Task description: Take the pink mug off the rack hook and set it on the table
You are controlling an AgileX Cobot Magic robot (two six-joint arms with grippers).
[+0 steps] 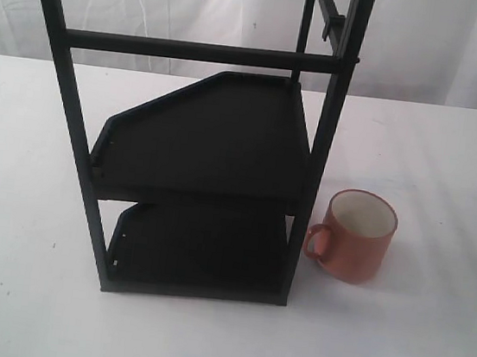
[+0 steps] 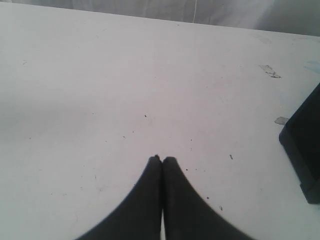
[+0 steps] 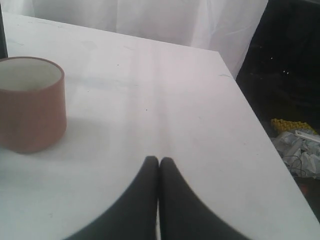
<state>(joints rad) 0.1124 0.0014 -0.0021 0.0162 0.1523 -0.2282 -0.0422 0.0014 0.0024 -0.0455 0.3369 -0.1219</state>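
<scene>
The pink mug [image 1: 355, 236] stands upright on the white table [image 1: 427, 341], just right of the black rack's front right post, handle toward the rack. The right wrist view also shows this mug [image 3: 31, 105], mouth up, white inside. The rack hook [image 1: 328, 22] sticks out from the upper side bar with nothing on it. My right gripper [image 3: 159, 159] is shut and empty above the bare table, well apart from the mug. Over bare tabletop, my left gripper [image 2: 162, 158] is shut and empty too. Neither gripper shows in the exterior view.
The tall black rack [image 1: 200, 139] with two shelves stands mid-table; a corner of the rack [image 2: 305, 145] shows in the left wrist view. The table's edge [image 3: 250, 125] runs close beside my right gripper, with dark floor and clutter beyond. White curtain hangs behind.
</scene>
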